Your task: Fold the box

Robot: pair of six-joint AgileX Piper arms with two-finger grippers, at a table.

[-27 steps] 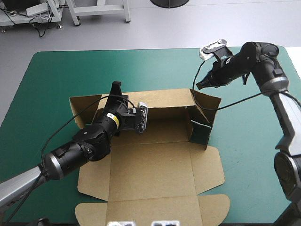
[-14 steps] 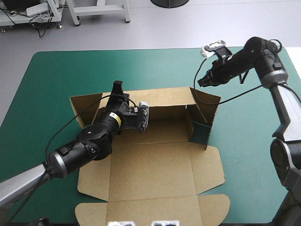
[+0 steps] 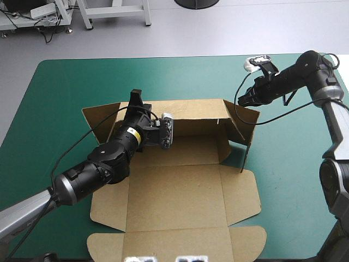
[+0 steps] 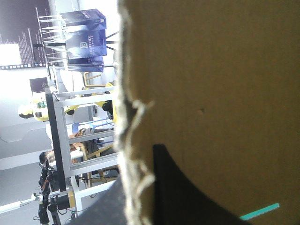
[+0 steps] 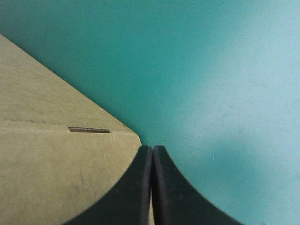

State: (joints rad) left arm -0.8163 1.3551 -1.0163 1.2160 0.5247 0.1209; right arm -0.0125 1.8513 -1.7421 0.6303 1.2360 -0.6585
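Observation:
The brown box (image 3: 174,196) lies as a cut sheet with its far wall (image 3: 191,112) raised. At that wall's left end, my left gripper (image 3: 135,99) is shut on the board. In the left wrist view the board (image 4: 211,84) fills most of the picture, its frayed edge running between the fingers of the left gripper (image 4: 140,157), one black finger (image 4: 187,192) against it. My right gripper (image 3: 244,100) is at the top edge of the right side flap (image 3: 242,123). In the right wrist view the right gripper (image 5: 152,150) is all but shut at the flap's corner (image 5: 70,164), beside a slot (image 5: 90,130).
The teal-green cover (image 3: 65,87) shows bare around the box on the far, left and right sides. The lid panel and its tabs (image 3: 174,243) reach nearly to the table's near edge. A side flap (image 3: 101,117) sticks out left of the far wall.
My right gripper has come down a little and turned, and the right side flap has swung outward with it. The left gripper has barely moved.

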